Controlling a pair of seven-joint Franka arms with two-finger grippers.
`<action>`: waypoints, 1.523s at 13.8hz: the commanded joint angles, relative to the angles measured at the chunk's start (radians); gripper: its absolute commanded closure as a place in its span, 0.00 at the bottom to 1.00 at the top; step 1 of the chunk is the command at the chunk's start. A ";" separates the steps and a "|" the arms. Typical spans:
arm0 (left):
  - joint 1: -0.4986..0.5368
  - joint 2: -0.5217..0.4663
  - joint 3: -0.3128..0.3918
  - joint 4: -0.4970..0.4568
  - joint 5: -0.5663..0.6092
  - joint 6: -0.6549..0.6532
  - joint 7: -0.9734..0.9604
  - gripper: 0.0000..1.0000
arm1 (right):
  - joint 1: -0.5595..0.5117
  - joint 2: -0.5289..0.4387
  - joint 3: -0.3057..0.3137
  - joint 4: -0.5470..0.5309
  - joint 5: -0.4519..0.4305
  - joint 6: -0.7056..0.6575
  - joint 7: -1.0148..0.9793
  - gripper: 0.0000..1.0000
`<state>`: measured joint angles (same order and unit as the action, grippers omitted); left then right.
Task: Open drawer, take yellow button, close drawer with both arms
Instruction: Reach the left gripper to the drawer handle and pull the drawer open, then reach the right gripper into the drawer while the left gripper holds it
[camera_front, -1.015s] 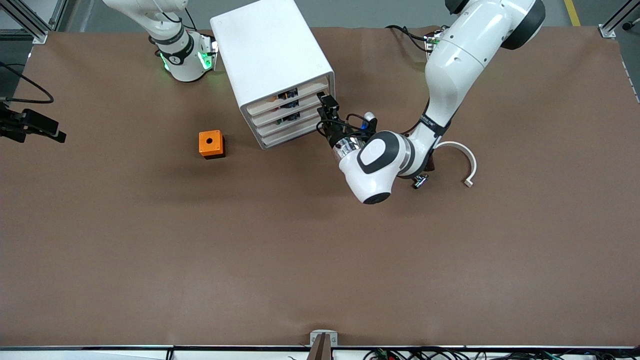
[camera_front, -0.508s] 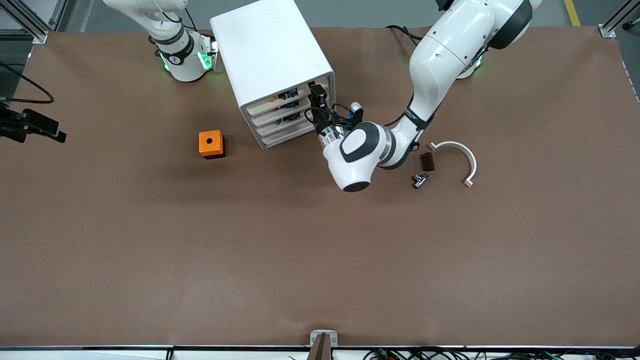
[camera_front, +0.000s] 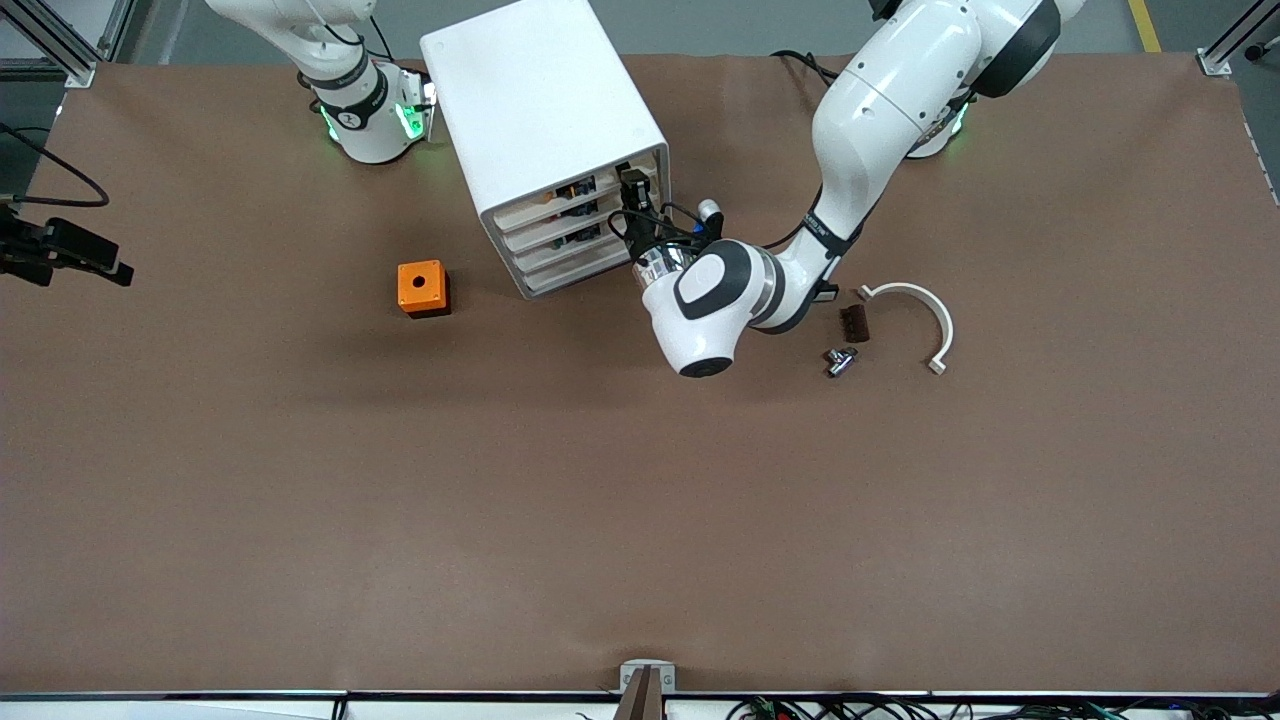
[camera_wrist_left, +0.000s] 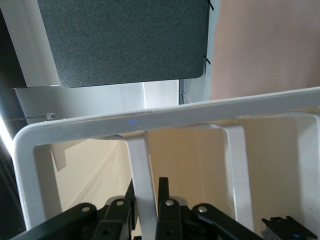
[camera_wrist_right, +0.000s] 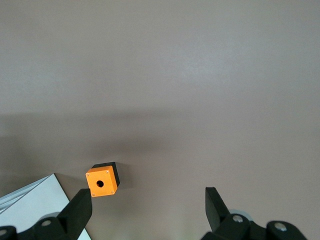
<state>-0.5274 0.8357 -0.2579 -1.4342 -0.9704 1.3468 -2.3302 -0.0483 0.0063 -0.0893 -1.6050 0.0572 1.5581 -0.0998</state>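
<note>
The white cabinet (camera_front: 540, 100) stands near the robots' bases, its four drawers facing the front camera. My left gripper (camera_front: 632, 186) is at the front of the top drawer (camera_front: 560, 196), at the end toward the left arm. In the left wrist view my left gripper (camera_wrist_left: 147, 182) is shut on a thin white upright bar (camera_wrist_left: 141, 170) of the drawer front (camera_wrist_left: 165, 117). A small black part with a blue spot (camera_wrist_left: 288, 227) lies inside; I cannot tell whether it is the button. My right gripper (camera_wrist_right: 148, 200) is open and empty, high over the table.
An orange cube box with a hole (camera_front: 422, 288) sits on the table toward the right arm's end, also in the right wrist view (camera_wrist_right: 102, 181). A dark block (camera_front: 853, 322), a small metal part (camera_front: 838, 360) and a white curved piece (camera_front: 925, 310) lie toward the left arm's end.
My left arm has swung toward the cabinet and its gripper has gone from beside the cabinet's corner up to the top drawer's front. The dark block is now uncovered.
</note>
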 joint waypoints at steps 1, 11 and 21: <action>0.001 -0.004 0.005 -0.003 -0.031 -0.009 -0.021 0.83 | 0.033 -0.002 0.000 0.010 0.001 -0.016 0.075 0.00; 0.087 0.003 0.019 0.006 -0.051 -0.003 -0.020 0.83 | 0.097 0.009 0.000 0.011 0.013 -0.128 0.365 0.00; 0.191 0.003 0.036 0.034 -0.047 0.006 -0.005 0.80 | 0.353 0.106 0.000 0.013 0.052 -0.056 0.952 0.00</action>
<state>-0.3424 0.8365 -0.2299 -1.4113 -1.0012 1.3501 -2.3336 0.2559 0.0900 -0.0823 -1.6082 0.0977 1.4914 0.7411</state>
